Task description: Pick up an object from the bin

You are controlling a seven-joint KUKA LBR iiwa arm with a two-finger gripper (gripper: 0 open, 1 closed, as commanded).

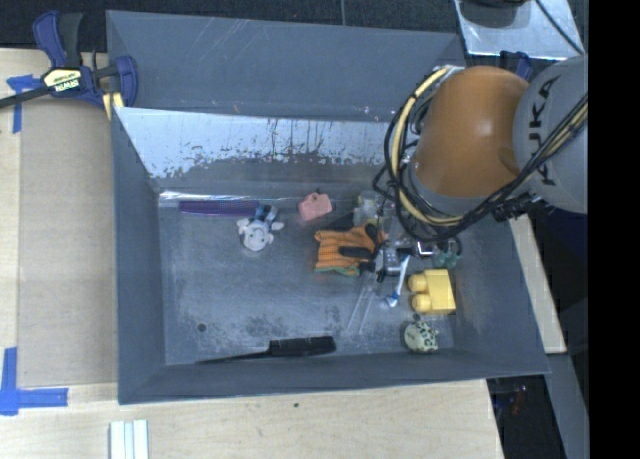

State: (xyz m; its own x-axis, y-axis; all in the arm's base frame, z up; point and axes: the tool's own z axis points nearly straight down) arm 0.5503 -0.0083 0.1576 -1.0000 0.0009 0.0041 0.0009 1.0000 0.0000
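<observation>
My gripper (393, 269) hangs low over the right half of the bin, below the arm's wrist. It sits between an orange and green toy (343, 249) on its left and a yellow block (433, 291) on its right, close to both. I cannot tell whether it touches either one. A small spotted ball (421, 336) lies just in front of the yellow block, near the bin's front wall.
A pink piece (315, 207), a small white figure (257, 235) and a purple pen (215, 208) lie along the back of the floor. A black stick (293, 347) rests by the front wall. The arm's wrist covers the back right corner.
</observation>
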